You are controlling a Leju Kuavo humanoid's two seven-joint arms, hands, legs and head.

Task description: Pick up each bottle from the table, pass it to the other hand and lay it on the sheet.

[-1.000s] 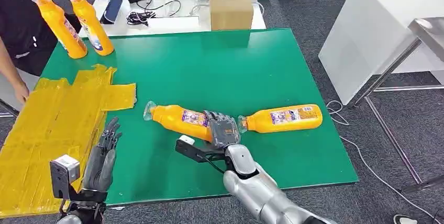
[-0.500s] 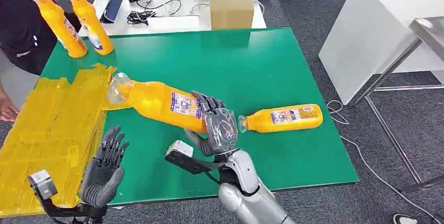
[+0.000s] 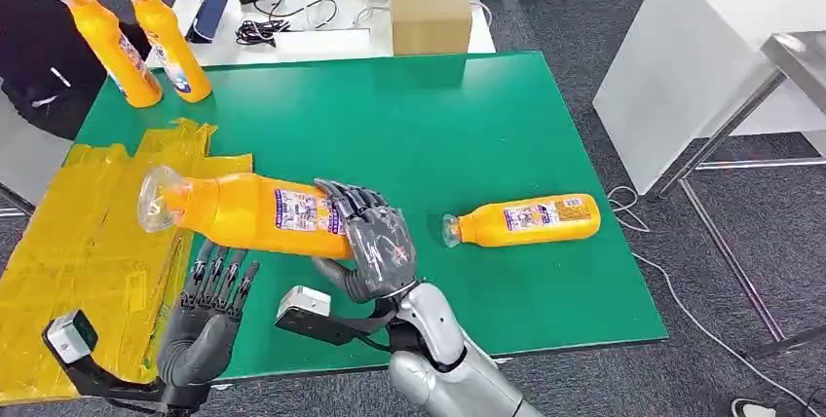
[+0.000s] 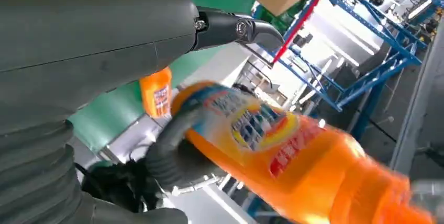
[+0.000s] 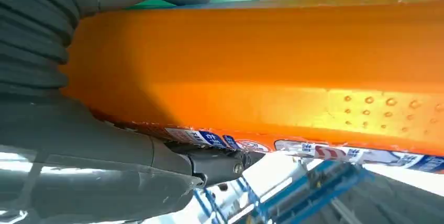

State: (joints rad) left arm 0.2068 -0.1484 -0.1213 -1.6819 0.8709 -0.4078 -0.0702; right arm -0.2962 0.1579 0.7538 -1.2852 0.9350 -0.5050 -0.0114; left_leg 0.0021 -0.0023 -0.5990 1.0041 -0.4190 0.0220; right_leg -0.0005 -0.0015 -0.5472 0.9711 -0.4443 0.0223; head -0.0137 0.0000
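A: Where is the bottle the robot is working with?

B: The held bottle (image 3: 248, 213) is in the air over the near left part of the green table (image 3: 409, 125), lying nearly level. The right hand (image 3: 375, 246) grips it around the base end, fingers wrapped over the top of the body, and its clear-capped neck points left, out over the edge of the yellow sheet (image 3: 88, 232).

A: And the left hand?

B: The left hand (image 3: 209, 315) is below the bottle, near the table's front edge, palm up and fingers spread. It holds nothing and its fingertips appear to meet the bottle's lower edge in the head view. The left wrist view is blurred, so I can't say how close the fingers come, but the orange body (image 4: 293, 150) fills the space in front of that hand.

A: What else is on the table?

B: A second bottle (image 3: 523, 219) lies on its side on the green surface to the right of the right hand, cap toward the hand. Two upright bottles (image 3: 136, 42) stand together at the far left corner, just beyond the sheet. A person in dark clothing (image 3: 34, 56) is at the left edge beside them. Behind the green table, a cardboard box (image 3: 429, 13) sits on a white table with cables and devices.
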